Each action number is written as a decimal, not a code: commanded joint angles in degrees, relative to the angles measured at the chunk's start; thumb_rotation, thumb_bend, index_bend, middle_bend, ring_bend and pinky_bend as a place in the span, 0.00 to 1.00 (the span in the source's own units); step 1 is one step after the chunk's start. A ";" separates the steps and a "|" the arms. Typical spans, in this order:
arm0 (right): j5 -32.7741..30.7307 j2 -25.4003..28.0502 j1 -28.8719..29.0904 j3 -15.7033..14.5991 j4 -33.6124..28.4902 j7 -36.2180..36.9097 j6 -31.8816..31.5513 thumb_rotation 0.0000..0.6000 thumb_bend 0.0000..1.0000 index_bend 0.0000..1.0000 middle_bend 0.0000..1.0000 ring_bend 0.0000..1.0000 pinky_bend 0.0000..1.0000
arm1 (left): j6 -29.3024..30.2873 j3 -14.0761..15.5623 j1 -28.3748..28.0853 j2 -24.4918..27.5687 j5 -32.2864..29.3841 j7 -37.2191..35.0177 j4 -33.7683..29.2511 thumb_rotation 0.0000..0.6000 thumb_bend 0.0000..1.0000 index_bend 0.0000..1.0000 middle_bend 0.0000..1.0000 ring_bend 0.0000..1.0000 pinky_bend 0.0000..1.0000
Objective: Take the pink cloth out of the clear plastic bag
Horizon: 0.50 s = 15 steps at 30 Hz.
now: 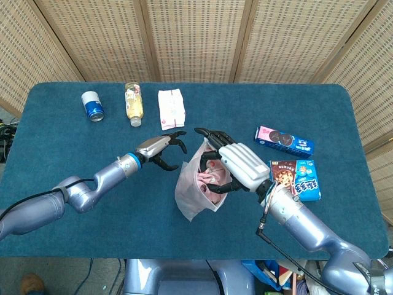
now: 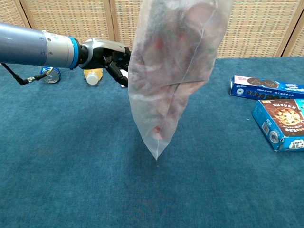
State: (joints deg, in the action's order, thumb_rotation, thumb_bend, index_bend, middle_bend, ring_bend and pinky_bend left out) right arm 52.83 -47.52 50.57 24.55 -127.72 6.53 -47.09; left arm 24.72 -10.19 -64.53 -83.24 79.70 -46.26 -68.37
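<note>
- My right hand (image 1: 236,165) holds the clear plastic bag (image 1: 198,184) up off the table (image 1: 73,147), its fingers clamped on the bag's upper edge near the mouth.
- The pink cloth (image 1: 212,178) sits bunched inside the bag; in the chest view it shows as pink folds behind the cloudy plastic (image 2: 171,71), and none of it has come out.
- My left hand (image 1: 161,149) is just beside the bag's left edge, fingers apart and curled, holding nothing. I cannot tell whether the fingertips touch the plastic.
- The bag hangs with its long axis roughly upright, mouth at the top by my right hand and one bottom corner pointing down at the table, close above it in the chest view.
- As I judge it, the step in hand is bringing the left hand to the mouth. I would keep the right hand steady so the opening stays wide, then come in from above along the bag's long axis.
- I would pinch cloth only, not plastic, and draw it upward, or the whole bag will follow.
- A blue can (image 1: 93,106), a bottle (image 1: 133,103), a white packet (image 1: 171,107) and two biscuit boxes (image 1: 293,160) lie well apart from the bag.
</note>
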 commanded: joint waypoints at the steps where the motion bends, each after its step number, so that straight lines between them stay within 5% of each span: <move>1: -0.34 0.25 0.33 0.20 -0.18 0.08 0.15 1.00 0.71 0.73 0.00 0.00 0.00 | -1.72 0.23 -0.85 0.19 1.17 -2.29 0.18 1.00 0.33 0.35 0.00 0.00 0.00; 15: -2.79 0.52 2.43 0.44 -1.24 -0.76 0.18 1.00 0.71 0.73 0.00 0.00 0.00 | -2.68 1.55 -3.15 -0.96 5.95 -10.46 1.22 1.00 0.33 0.35 0.00 0.00 0.00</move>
State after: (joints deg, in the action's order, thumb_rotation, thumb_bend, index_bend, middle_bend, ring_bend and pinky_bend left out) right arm 50.11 -47.02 52.94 24.99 -128.95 5.80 -46.86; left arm 22.19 -8.99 -67.32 -84.27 85.03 -56.04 -67.03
